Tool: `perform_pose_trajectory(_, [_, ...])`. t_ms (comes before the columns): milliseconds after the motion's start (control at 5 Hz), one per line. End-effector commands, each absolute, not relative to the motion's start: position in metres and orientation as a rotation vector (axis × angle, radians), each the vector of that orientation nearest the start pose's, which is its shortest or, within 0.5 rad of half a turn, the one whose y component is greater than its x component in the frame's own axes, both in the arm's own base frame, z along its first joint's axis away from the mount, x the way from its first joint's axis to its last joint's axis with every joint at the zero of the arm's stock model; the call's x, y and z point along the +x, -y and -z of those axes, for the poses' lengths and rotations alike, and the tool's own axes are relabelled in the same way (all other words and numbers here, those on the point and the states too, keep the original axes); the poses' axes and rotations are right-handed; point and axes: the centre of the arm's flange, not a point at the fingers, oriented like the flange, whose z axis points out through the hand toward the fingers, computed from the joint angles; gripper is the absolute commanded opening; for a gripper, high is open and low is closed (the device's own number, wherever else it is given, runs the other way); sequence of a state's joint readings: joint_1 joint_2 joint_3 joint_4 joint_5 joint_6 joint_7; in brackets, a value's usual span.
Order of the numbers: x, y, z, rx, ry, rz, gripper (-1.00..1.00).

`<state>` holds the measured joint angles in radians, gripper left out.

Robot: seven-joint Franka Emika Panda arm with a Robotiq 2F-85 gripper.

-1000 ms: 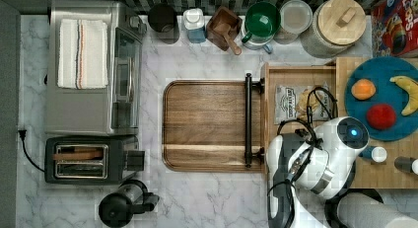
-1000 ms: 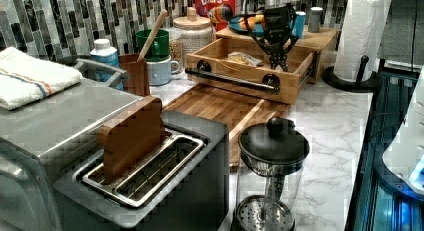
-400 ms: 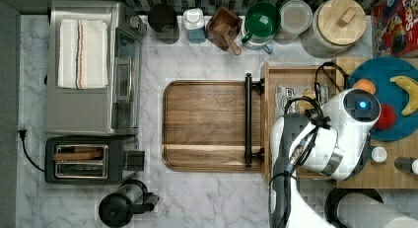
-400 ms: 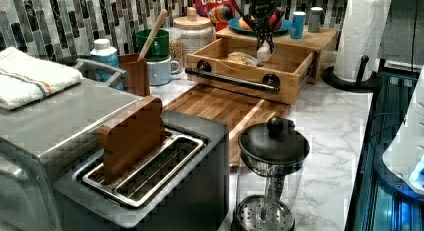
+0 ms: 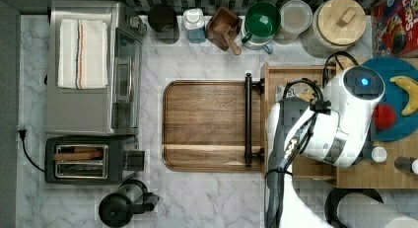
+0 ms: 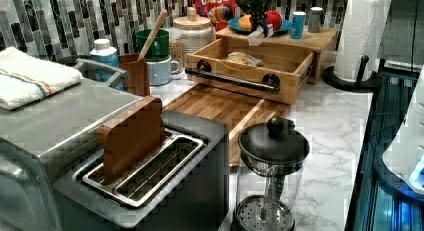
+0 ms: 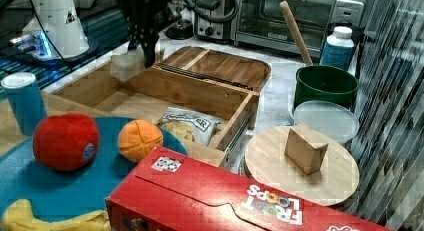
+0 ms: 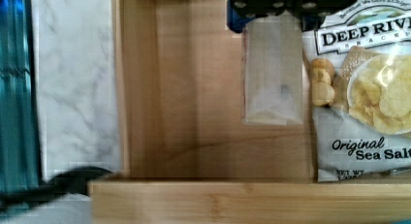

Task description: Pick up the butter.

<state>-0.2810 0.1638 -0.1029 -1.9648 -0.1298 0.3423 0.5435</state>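
I read "DEEP RIVER", "Original" and "Sea Salt" on the one chip bag (image 8: 361,98) lying in the wooden drawer (image 6: 260,73); "FROOT LOOPS" shows on the single red cereal box (image 7: 240,203) in the right view. One butter (image 8: 272,73) stick, plain and pale, hangs from my gripper (image 8: 271,6); the jaws are closed on its upper end, and it is lifted clear of the drawer floor, with the chip bag just beside it below. In the left view the butter (image 6: 256,36) hangs above the drawer's back edge; in the right view it (image 7: 125,66) sits over the drawer's far-left side under the dark gripper (image 7: 142,33). On the blue plate (image 7: 60,186) I count one red fruit (image 7: 65,141), one orange (image 7: 140,139) and one banana (image 7: 50,218). One toaster (image 5: 84,159), one toaster oven (image 5: 91,67) and one cutting board (image 5: 209,124) lie on the counter. In the top view my arm (image 5: 325,119) leans over the drawer, wrist pointing down at a slight tilt.
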Motion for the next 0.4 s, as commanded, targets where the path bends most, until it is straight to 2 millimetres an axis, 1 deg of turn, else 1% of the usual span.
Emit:
perform_pose_trajectory(200, [0.575, 0.070, -0.562, -2.144, -2.297, 0.148, -1.00])
perform_pose_trajectory(400, [0.573, 0.045, -0.587, -2.116, -2.289, 0.099, -1.00])
